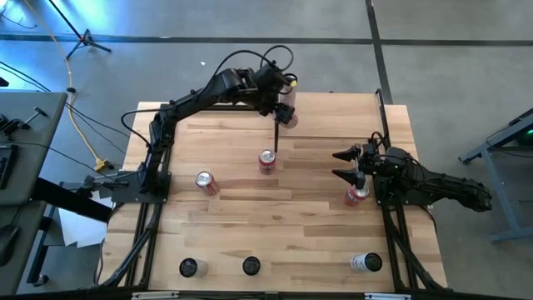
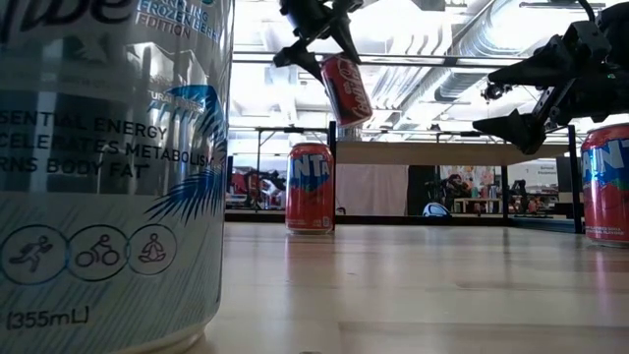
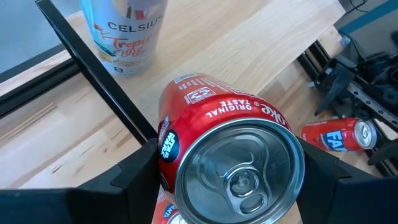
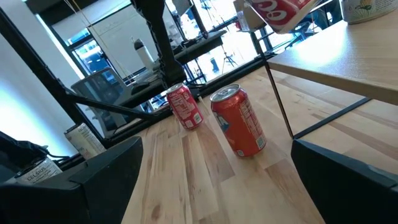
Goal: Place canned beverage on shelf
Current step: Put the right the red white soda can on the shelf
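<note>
Left end effector [image 1: 283,107] clamped on a red can [image 2: 346,88], holding it tilted in the air over the shelf [image 1: 333,115] at the far side of the surface [image 1: 291,225]. White can [image 3: 124,31] stands on the shelf. Right end effector [image 1: 343,164] waits, fingers apart, beside an orange can [image 1: 356,196]. Another orange can [image 1: 266,161] stands mid-surface.

Red cola can [image 3: 231,149] tilted, held above pale shelf [image 1: 333,117].
</note>
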Controlling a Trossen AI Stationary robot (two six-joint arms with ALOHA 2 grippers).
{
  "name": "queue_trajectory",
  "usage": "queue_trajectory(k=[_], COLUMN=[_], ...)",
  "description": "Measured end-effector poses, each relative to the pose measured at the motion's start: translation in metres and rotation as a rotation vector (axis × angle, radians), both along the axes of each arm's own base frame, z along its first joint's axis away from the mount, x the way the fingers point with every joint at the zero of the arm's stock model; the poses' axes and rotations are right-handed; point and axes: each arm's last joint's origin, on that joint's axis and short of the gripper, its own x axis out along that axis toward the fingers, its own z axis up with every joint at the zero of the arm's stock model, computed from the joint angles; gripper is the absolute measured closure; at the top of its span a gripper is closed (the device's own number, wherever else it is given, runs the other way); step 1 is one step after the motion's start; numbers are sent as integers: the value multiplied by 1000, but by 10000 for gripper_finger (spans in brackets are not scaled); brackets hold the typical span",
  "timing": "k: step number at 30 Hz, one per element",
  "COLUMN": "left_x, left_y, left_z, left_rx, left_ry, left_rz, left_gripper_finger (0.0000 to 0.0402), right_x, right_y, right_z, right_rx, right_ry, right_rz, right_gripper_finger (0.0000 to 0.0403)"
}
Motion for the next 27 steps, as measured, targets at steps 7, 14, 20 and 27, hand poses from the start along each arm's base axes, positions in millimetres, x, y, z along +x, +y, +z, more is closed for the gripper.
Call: queue_trajectory(k=[7, 14, 20, 27], left_x=[1, 8, 15, 14], left_y=[-1, -27, -61, -95], left_z=[0, -1, -3, -7], left_rx=[-2, -48, -87, -128], left_ry=[1, 5, 24, 101], left_rz=[-23, -99, -186, -273], left_gripper_finger=[147, 147, 147, 147], right_x=[0, 0, 0, 0], right_y=[0, 0, 0, 0], right_z=[0, 0, 0, 0], right_rx=[0, 0, 0, 0], right_ry=[0, 0, 0, 0], right_rz=[0, 0, 0, 0], right_gripper_finger=[4, 4, 4, 4])
